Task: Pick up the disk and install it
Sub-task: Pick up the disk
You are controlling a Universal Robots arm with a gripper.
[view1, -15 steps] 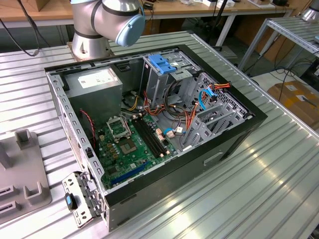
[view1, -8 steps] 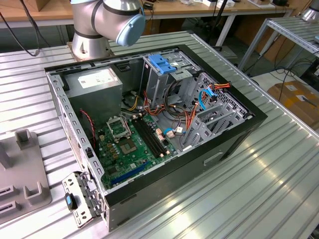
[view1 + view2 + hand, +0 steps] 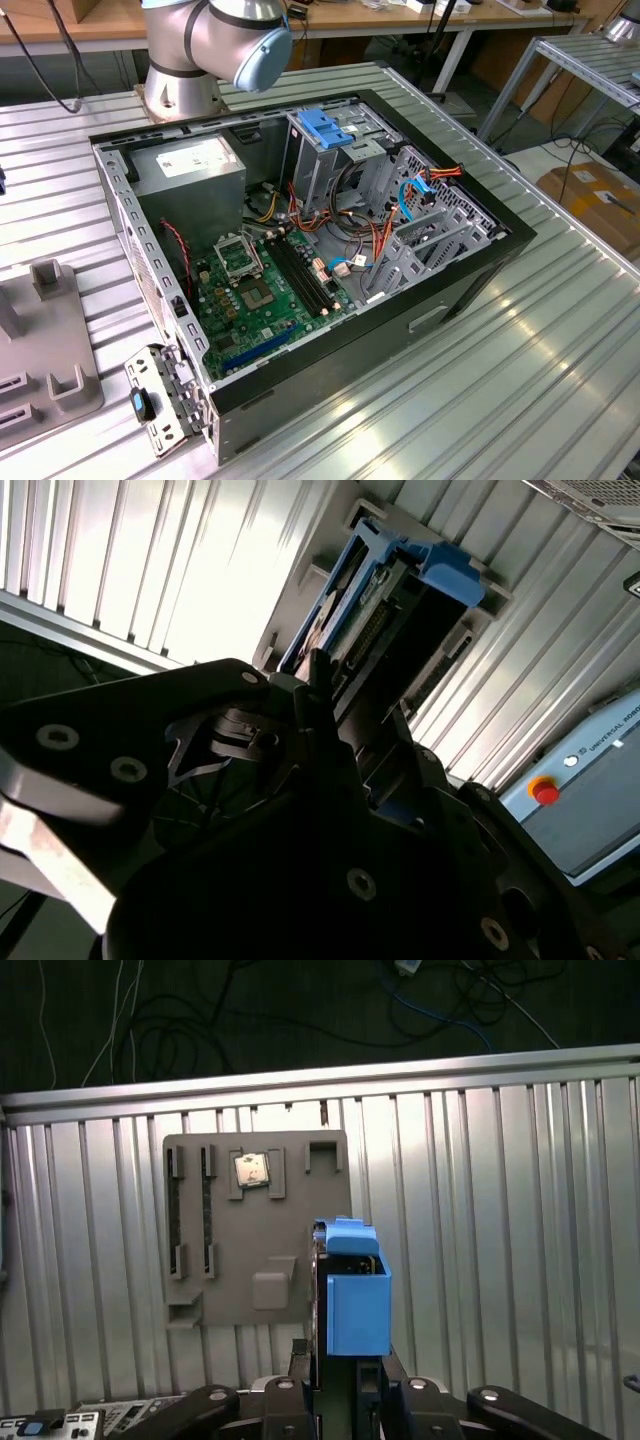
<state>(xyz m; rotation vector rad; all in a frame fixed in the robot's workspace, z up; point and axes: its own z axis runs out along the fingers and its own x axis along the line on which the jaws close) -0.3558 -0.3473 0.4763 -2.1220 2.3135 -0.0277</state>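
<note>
Ribbed metal forms the table (image 3: 520,390), and on it in the exterior view we see the open computer case (image 3: 420,325) lying on its side. The motherboard (image 3: 260,290) is exposed, and a tall grey cage stands inside topped by a blue latch (image 3: 325,127). We cannot make out any disk seated among the bays on the exterior view's right of the case, so we judge the installing as not yet done. A grey tray (image 3: 255,1290) lies flat on the table, apart from the case. In the first wrist view the gripper (image 3: 345,1375) hangs over the edge of that tray. Its jaws stand on either side of the disk (image 3: 357,1305) and appear clenched on it. The disk stands on edge with its bright blue frame pointing away from the wrist. The second wrist view shows the same disk (image 3: 400,590) reaching out past the dark fingers toward the tray's slots. We cannot tell whether it is already clear of the tray or rests in a slot. By our reckoning the grasp is made, while carrying the disk to the case and seating it remain. A small square chip (image 3: 251,1169) sits untouched in a pocket of the tray.
</note>
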